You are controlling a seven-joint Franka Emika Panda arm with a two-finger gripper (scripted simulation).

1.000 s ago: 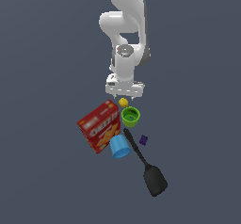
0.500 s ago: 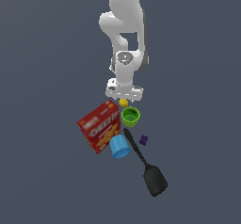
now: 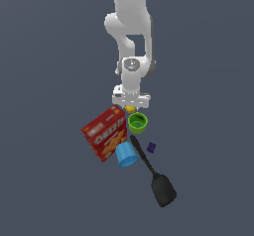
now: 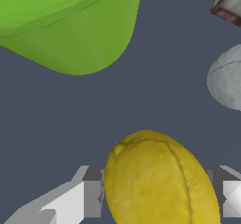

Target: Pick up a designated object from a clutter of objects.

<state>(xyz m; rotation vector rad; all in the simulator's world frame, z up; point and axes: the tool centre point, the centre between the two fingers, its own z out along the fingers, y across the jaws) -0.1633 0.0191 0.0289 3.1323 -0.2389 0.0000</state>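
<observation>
Gripper (image 3: 130, 106) down over the lemon (image 4: 160, 183), jaws apart, one finger (image 4: 77, 199) on each side; contact unclear. Lemon sits between red cracker box (image 3: 104, 133) and green cup (image 3: 137, 123). Box lettering reads Cheez-It.

The exterior view looks down from high and far back, facing the arm's front, with the whole clutter small below the gripper (image 3: 130, 104). The wrist view sits close above the floor, aimed past its own fingers (image 4: 70, 200) at the lemon (image 4: 157, 180). Both views share the lemon (image 3: 130, 109) and the green cup (image 3: 137, 123) beside it (image 4: 70, 25).
</observation>
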